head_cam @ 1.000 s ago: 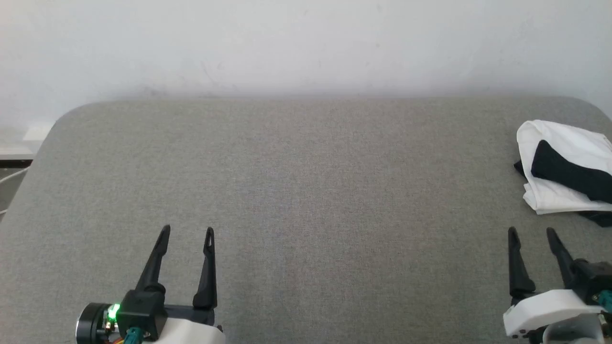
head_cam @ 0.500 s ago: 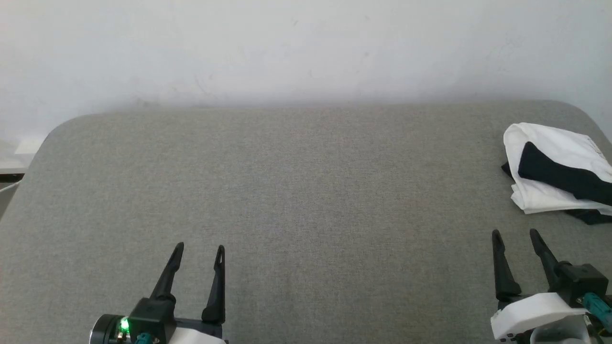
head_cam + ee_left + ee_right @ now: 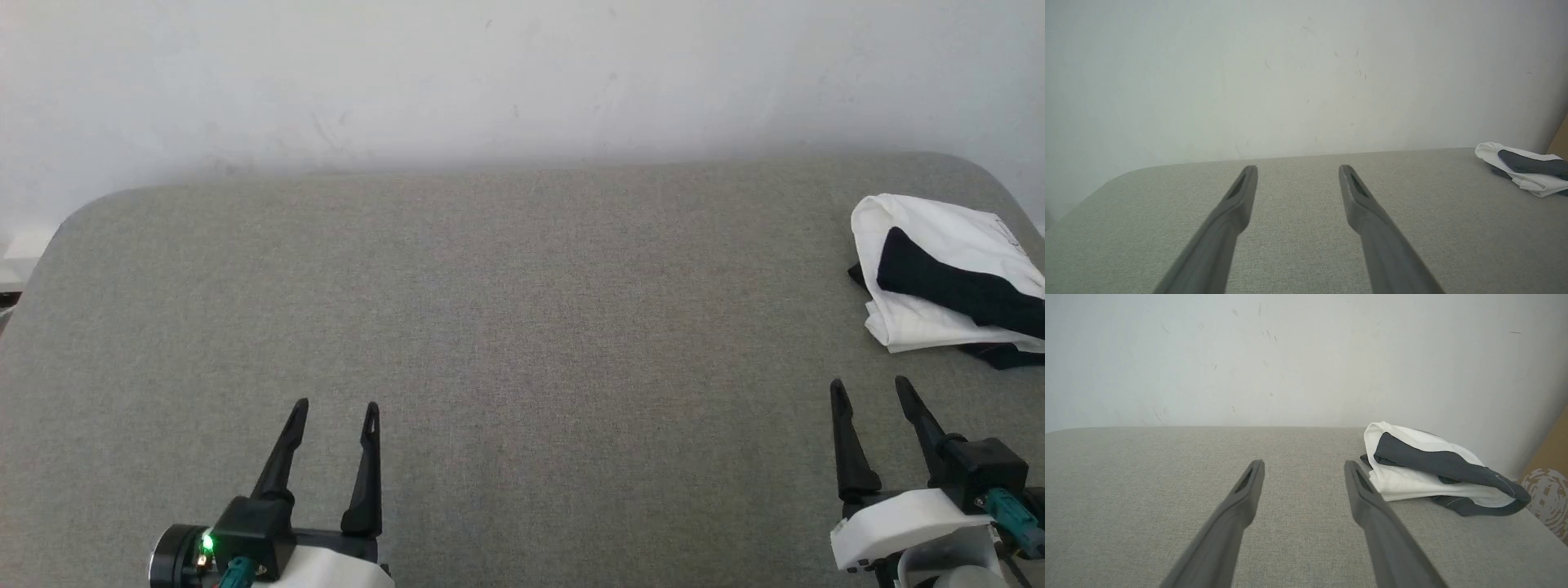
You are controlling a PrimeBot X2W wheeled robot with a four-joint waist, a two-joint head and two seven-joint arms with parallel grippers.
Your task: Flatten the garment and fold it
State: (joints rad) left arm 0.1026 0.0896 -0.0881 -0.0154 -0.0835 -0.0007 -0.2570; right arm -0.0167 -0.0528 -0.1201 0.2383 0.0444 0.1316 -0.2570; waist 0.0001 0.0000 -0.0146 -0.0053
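Lying bunched near the far right corner of the grey table [image 3: 522,327], the shirt [image 3: 947,282] shows white cloth with a black sleeve draped across it. The right gripper [image 3: 869,382] sits near it without touching, the left gripper [image 3: 336,406] well apart; both are spread wide, holding nothing
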